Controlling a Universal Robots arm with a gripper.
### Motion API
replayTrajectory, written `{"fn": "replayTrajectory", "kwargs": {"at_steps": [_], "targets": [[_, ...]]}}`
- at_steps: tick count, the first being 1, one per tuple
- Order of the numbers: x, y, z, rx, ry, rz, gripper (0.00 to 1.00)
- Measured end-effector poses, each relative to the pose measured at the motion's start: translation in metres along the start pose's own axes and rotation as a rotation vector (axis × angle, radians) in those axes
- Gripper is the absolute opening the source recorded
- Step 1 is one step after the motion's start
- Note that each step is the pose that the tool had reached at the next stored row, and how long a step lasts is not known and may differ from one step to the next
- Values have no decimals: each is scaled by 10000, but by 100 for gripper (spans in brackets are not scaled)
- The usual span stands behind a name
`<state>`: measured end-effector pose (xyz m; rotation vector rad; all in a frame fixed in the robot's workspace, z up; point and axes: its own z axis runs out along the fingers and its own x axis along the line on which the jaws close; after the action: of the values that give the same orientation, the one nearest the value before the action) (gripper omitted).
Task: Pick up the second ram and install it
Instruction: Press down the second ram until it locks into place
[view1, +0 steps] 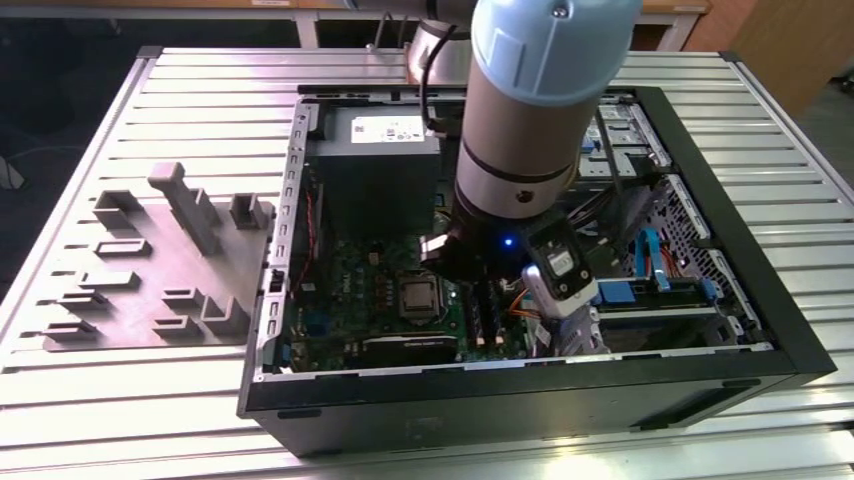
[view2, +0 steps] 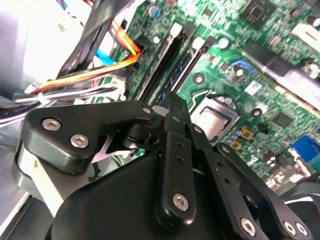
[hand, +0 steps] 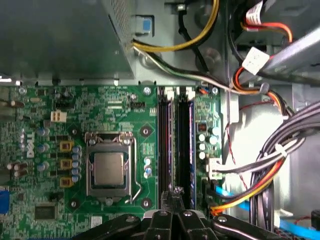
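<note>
Four long black slots run side by side on the green motherboard (hand: 125, 107). In one of them stands the ram (hand: 171, 145), seen as a thin dark bluish edge. A like edge (hand: 192, 145) stands in another slot, and I cannot tell which of the two is the second. My gripper (hand: 172, 194) is shut, its black fingertips pressed together directly over one end of that ram's slot. In the second wrist view the gripper (view2: 173, 100) points down at the same slots (view2: 170, 50). Whether the tips touch the stick is hidden.
The arm (view1: 534, 120) reaches down into the open computer case (view1: 534, 400). Beside the slots lie the processor socket (hand: 108, 167) and the grey power-supply box (hand: 60, 35). Bundled cables (hand: 270, 170) crowd the slots' other side. Grey holder blocks (view1: 160, 260) sit on the table at the exterior view's left.
</note>
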<state>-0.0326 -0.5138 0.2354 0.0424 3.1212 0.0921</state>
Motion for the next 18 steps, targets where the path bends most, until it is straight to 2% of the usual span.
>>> {"fn": "replayTrajectory", "kwargs": {"at_steps": [9,18], "targets": [[6,216,14,0,0,-1,10],[4,226,-18,1,0,0,10]]}}
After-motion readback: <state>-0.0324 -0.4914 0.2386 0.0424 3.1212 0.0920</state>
